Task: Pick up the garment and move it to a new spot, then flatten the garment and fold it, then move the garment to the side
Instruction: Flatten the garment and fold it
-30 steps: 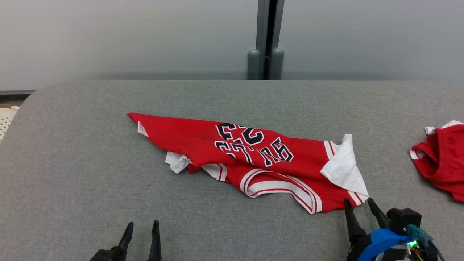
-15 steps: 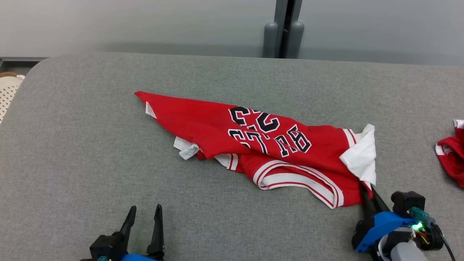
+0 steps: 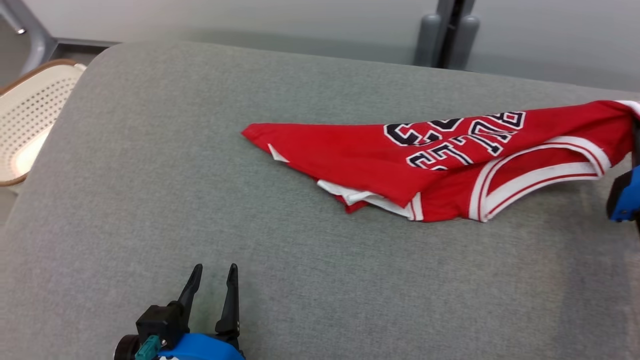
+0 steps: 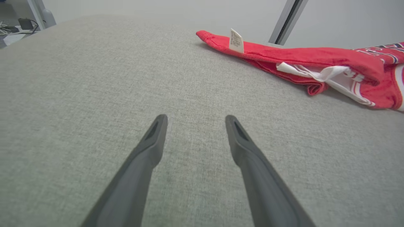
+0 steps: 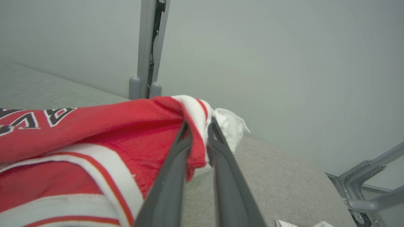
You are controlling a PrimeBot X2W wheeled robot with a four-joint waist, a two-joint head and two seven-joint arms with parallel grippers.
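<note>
1. A perforated cream basket [image 3: 27,117] sits off the table's left edge; what it holds cannot be told.
2. The red jersey [image 3: 400,165] lies on the grey table [image 3: 150,210], right of centre, with its right end raised.
3. The right gripper [image 5: 199,123] pinches that end's white-trimmed hem, fingers nearly together.
4. The left gripper [image 3: 215,270] hovers low over the table, well apart from the jersey, fingers fully parted.
5. Behind the table stand a pale wall [image 5: 284,63] and a grey post [image 3: 452,35].
6. The left wrist view shows a white tag [image 4: 236,41] at the jersey's pointed corner; the right wrist view shows a metal frame [image 5: 363,189] beyond the table.
</note>
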